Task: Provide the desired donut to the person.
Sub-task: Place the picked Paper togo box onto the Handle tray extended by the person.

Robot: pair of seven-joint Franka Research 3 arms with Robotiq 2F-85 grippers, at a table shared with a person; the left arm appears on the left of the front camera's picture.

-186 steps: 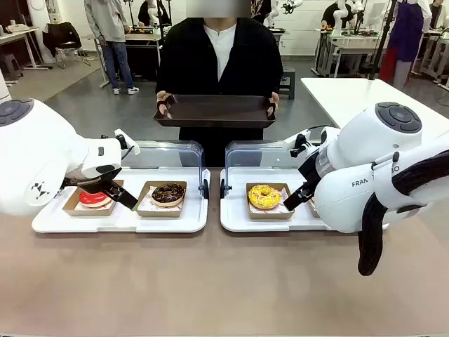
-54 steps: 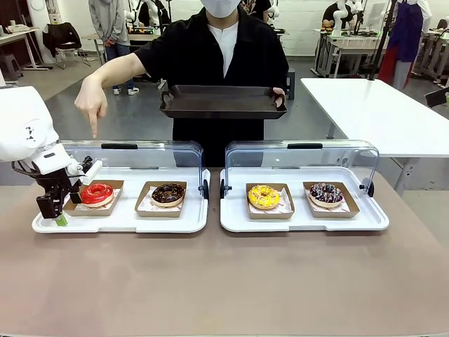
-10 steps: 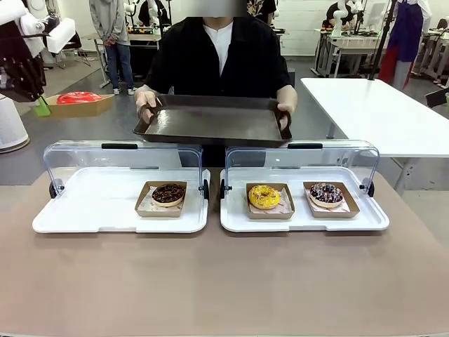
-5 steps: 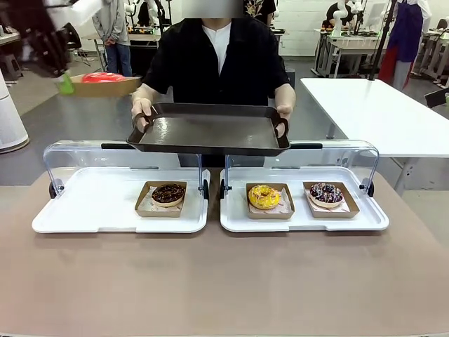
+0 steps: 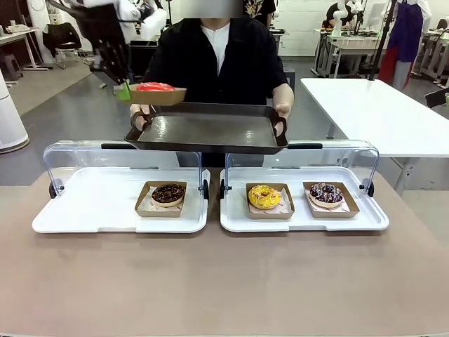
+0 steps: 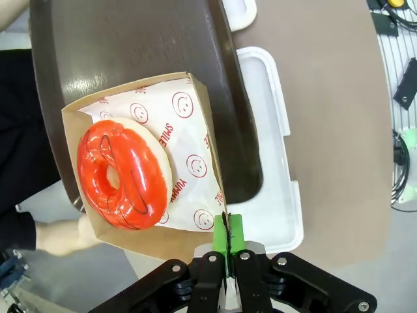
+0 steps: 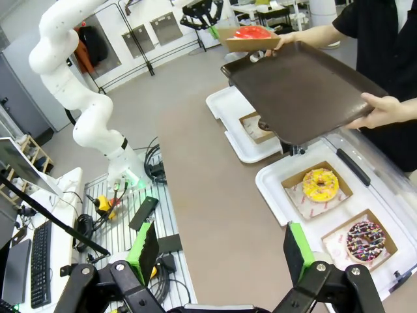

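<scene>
The left end effector [image 6: 228, 235], clamped on the rim of the brown cardboard boat [image 6: 199, 140] carrying the red-glazed ring donut [image 6: 124, 175] over the left end of the dark rectangular tray [image 5: 210, 130] held by the person [image 5: 210, 56], should bring it inward, level and low, before releasing; the right end effector [image 7: 221, 251] stands with jaws apart.

Four donuts, a carton [image 5: 163, 96] apiece: red-glazed donut [image 5: 155, 87] at the left claw [image 5: 125, 90]; chocolate donut [image 5: 168, 193], yellow donut [image 5: 264, 196], sprinkled donut [image 5: 326, 193] below it. Two lidded white trays [image 5: 98, 214], one serving tray [image 5: 210, 130].
</scene>
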